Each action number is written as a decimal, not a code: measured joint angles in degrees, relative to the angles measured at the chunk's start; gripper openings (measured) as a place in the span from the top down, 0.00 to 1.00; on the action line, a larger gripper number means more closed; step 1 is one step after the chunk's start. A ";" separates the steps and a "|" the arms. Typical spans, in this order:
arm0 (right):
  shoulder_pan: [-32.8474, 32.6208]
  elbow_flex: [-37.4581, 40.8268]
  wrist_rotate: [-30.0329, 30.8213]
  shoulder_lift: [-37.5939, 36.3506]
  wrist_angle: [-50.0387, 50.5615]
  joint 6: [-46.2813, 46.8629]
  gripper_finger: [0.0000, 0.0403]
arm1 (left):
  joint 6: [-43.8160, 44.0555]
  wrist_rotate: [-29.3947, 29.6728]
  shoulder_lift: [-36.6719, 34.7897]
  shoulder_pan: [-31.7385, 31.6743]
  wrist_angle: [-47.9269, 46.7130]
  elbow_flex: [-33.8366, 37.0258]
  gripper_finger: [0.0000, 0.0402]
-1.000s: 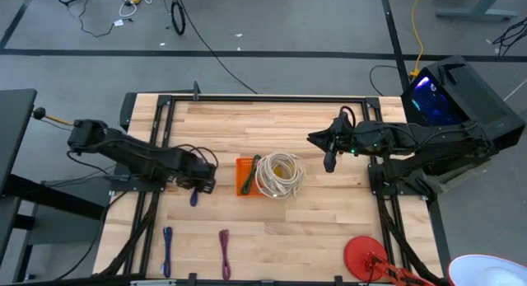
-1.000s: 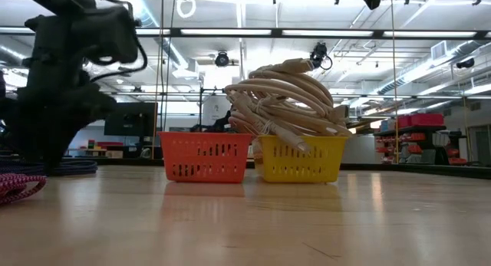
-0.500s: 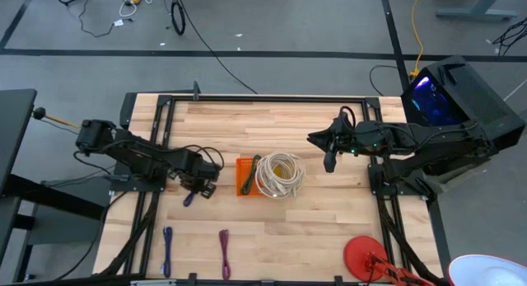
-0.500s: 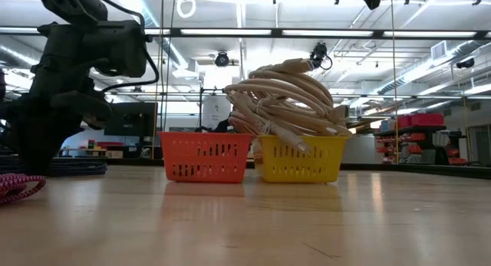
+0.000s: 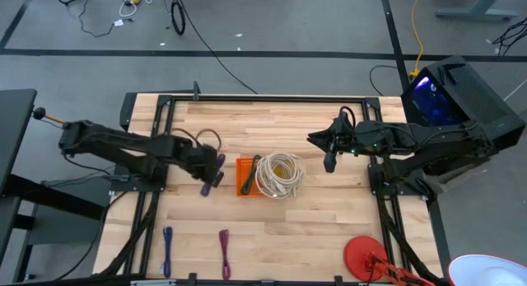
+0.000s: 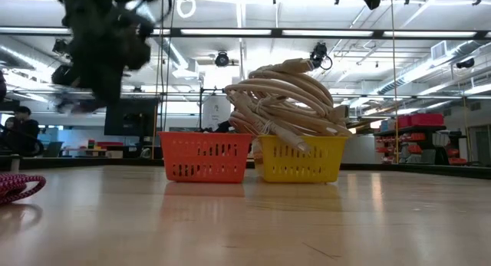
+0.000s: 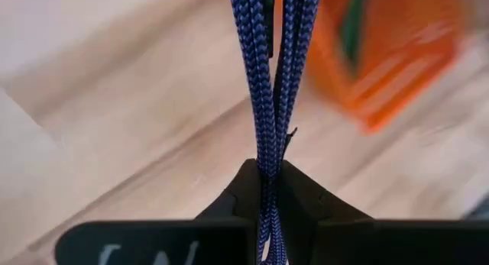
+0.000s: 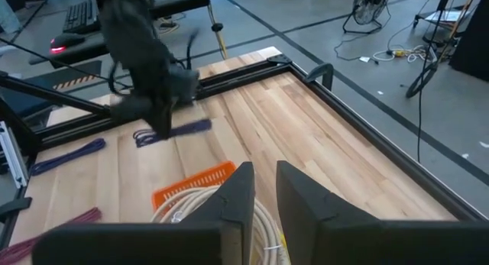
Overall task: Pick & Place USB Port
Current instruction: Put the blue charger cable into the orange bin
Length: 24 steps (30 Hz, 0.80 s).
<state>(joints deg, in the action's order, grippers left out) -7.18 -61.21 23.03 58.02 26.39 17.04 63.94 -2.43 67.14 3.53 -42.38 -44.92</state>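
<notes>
While the right fingers (image 5: 328, 162) hang slightly parted, a blue cable (image 7: 267, 89) is pinched by the left fingers (image 5: 212, 172) at the orange basket's (image 5: 244, 177) nine o'clock.

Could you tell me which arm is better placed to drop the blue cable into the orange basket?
The left. Its gripper is already shut on the blue cable, carried just beside the orange basket. The right gripper hovers empty on the far side of the yellow basket's cream cable coil.
</notes>
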 joint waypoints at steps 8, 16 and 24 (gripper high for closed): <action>0.02 0.00 0.00 0.00 -0.32 0.46 0.85 | -2.20 11.90 -7.31 -1.48 7.62 -5.15 0.94; 0.02 0.00 0.07 0.00 -2.01 0.45 0.85 | -5.99 13.60 -1.87 -1.10 10.61 -4.96 0.94; 0.02 0.00 0.10 0.00 -3.15 0.03 0.85 | -9.03 10.51 6.89 -1.10 23.98 -5.15 0.94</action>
<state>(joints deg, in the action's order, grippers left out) -7.16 -61.21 23.12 58.02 23.24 17.07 54.91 8.08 74.03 2.43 -18.40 -50.06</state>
